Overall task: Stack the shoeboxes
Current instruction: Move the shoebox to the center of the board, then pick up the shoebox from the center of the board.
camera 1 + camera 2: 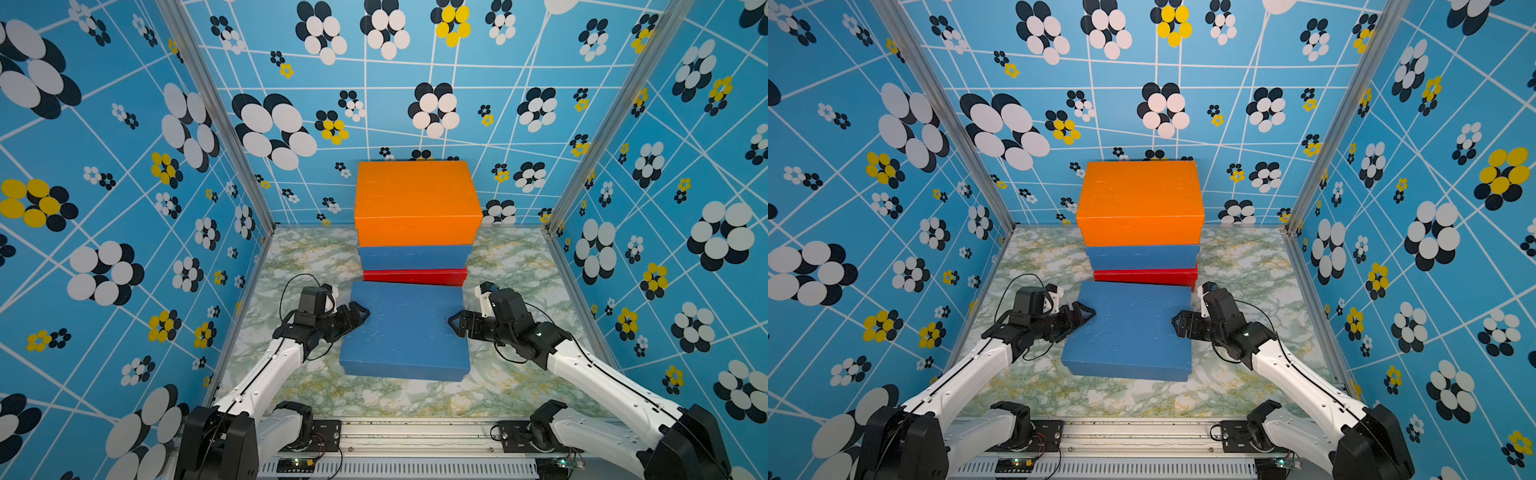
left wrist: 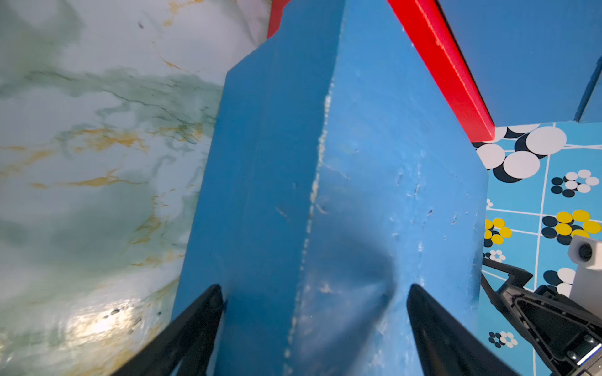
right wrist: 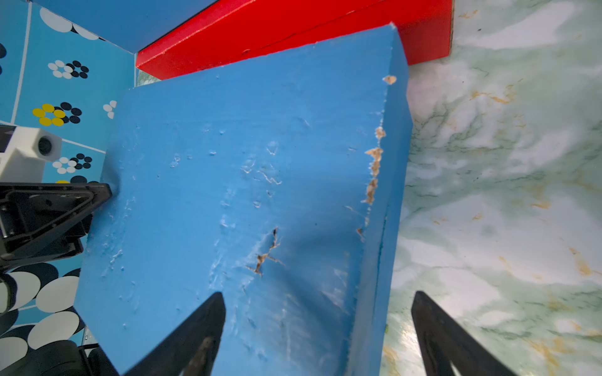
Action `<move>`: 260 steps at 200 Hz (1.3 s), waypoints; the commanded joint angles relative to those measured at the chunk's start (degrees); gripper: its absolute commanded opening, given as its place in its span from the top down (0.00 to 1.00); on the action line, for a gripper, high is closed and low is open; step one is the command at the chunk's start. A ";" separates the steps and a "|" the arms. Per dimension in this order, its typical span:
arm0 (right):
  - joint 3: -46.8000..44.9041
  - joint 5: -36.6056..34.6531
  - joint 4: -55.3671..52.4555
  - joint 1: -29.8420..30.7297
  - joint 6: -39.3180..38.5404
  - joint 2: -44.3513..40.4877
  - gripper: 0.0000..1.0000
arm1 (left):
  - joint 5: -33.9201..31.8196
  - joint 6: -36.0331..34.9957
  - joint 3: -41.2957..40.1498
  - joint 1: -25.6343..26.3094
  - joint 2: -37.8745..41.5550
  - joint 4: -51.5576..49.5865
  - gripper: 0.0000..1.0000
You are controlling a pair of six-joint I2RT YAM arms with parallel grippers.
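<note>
Four lidded rectangular boxes of painted cardboard share the glossy, green-veined, marble-look table [image 1: 307, 257]. Three are stacked toward the back wall: the red box [image 1: 413, 277] at the bottom, the middle blue box [image 1: 415, 257] on it, and the orange box [image 1: 415, 199] on top. The front blue box [image 1: 405, 332] lies just before the stack, a little askew; we cannot tell whether it touches the red box. Every lid is on, so we see nothing of what the boxes hold.

The front blue box's matte paint is lumpy and scuffed. In the right wrist view we see brown cardboard along a chipped edge [image 3: 374, 169], and a jagged crack [image 3: 267, 252] splits the lid.

The left gripper [image 1: 360, 315] sits at this box's left side, its jaws spread wide astride the upper edge. One of its black, pointed fingers [image 2: 423, 312] rests on the lid beside a shallow dent, and the other lies alongside the side wall. The right gripper [image 1: 455, 322] meets the opposite side, jaws likewise spread. One finger [image 3: 208, 319] lies on the lid while the other hangs over the table, apart from the side wall. Neither gripper pinches anything that we can see.
</note>
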State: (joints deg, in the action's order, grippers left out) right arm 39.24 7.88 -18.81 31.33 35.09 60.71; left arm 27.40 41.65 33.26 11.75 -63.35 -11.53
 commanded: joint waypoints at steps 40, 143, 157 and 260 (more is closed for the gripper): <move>-0.96 0.70 -0.22 -2.35 -1.87 0.84 0.07 | 0.05 -1.38 2.28 0.92 1.23 -1.12 0.10; -5.76 8.55 4.70 -4.70 -0.02 2.30 0.13 | 5.03 1.02 -1.85 2.17 -2.15 7.84 0.08; -6.61 10.06 6.71 -4.70 0.96 2.98 0.19 | 4.95 1.24 -2.49 2.83 -2.73 8.84 0.08; -7.77 11.81 9.18 -4.71 2.34 4.61 0.34 | 4.76 2.23 -6.07 4.42 -5.14 12.92 0.17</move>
State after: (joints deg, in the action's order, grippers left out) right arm 33.34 16.78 -10.00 25.82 38.20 63.75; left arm 28.62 42.52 29.95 14.28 -67.09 -0.80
